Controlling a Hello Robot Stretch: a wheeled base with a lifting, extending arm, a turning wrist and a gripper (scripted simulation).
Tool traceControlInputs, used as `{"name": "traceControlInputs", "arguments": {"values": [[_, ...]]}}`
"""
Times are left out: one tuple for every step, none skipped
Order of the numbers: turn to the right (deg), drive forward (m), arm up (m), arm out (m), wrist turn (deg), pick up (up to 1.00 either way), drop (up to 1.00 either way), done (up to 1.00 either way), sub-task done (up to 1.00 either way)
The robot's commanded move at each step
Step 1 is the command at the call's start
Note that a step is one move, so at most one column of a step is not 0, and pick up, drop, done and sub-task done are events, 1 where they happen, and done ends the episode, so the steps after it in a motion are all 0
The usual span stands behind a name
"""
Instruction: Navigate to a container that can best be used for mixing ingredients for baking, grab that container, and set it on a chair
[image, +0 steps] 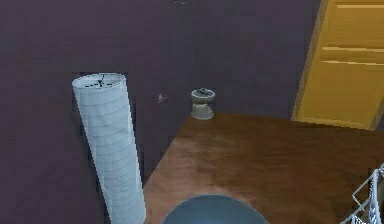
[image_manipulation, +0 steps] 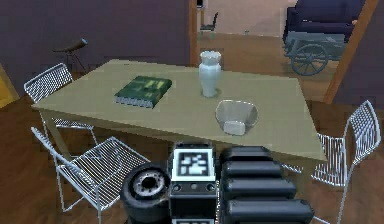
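bowl (image_manipulation: 237, 115) sits on the table (image_manipulation: 90, 95) toward its near edge, and the gripper (image_manipulation: 146, 192) hangs low, short of that table edge, so the bowl lies farther out and toward the arm side view's right, and whether the gripper holds anything i can't tell.

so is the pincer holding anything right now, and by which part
Cannot tell: the far end of the pincer can't be made out beside the dark arm. The bowl stands on the table.

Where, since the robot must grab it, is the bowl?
In the arm side view, the bowl sits on the table, right of centre, near the white vase.
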Motion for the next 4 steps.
{"name": "traceControlInputs", "arguments": {"values": [[0.0, 0.00, 0.00, 0.48, 0.0, 0.00, 0.00, 0.00, 0.00], [0.0, 0.00, 0.00, 0.00, 45.0, 0.00, 0.00, 0.00, 0.00], [0.0, 0.00, 0.00, 0.00, 45.0, 0.00, 0.00, 0.00, 0.00], [0.0, 0.00, 0.00, 0.00, 45.0, 0.00, 0.00, 0.00, 0.00]]}}
